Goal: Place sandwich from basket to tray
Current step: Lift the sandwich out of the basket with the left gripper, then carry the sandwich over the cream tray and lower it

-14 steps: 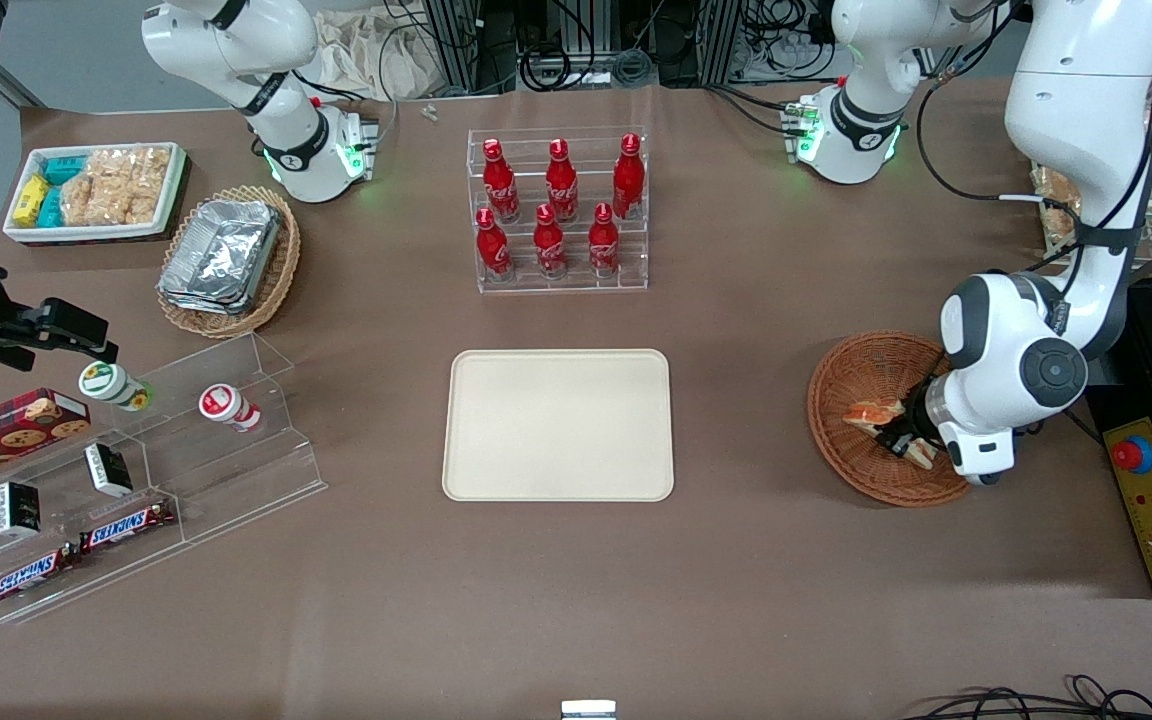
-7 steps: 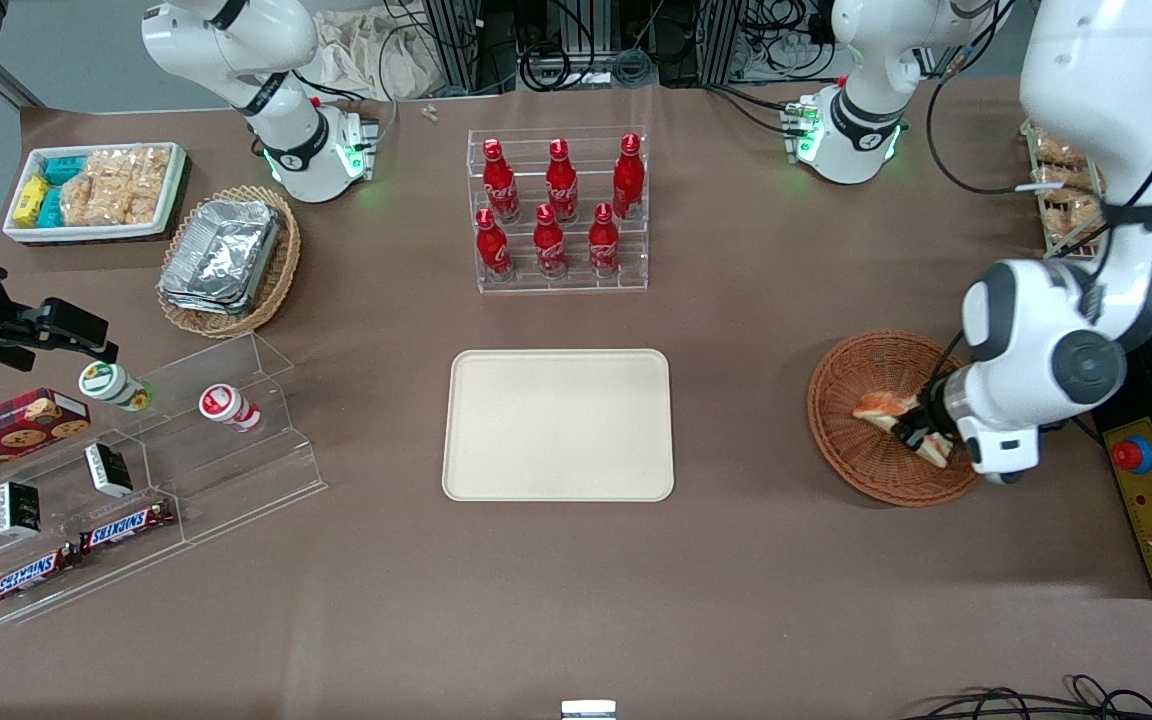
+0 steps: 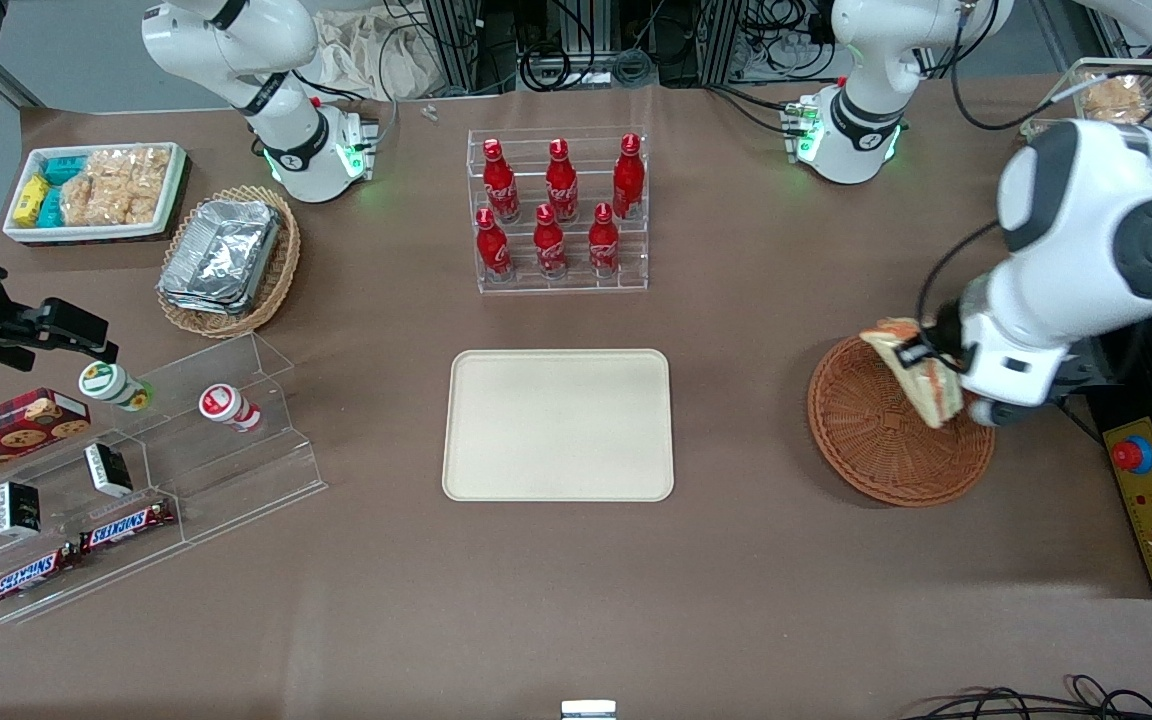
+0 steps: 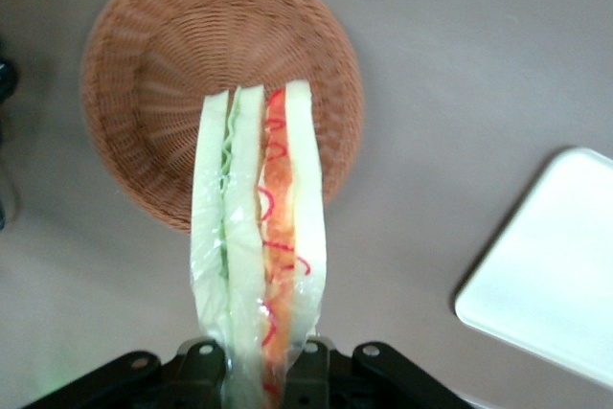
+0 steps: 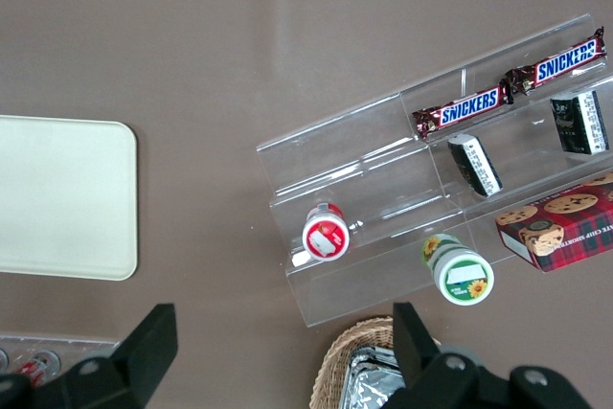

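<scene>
Brown desk (image 3: pixel 736 560) below, my pincer (image 4: pixel 257 371) clamps the sandwich (image 4: pixel 259 265) by one end and holds it above the basket (image 3: pixel 886 440), lifted clear for carrying toward the tray (image 3: pixel 558 425) nearby.

Tool (image 3: pixel 921 352) clamps sandwich (image 3: pixel 921 375), raised above basket (image 3: pixel 886 440). Bare counter (image 3: pixel 746 400) between basket and tray (image 3: pixel 558 424): open passage. Bottle rack (image 3: pixel 558 210) stands farther from front camera, off that passage. Tray surface bare.
</scene>
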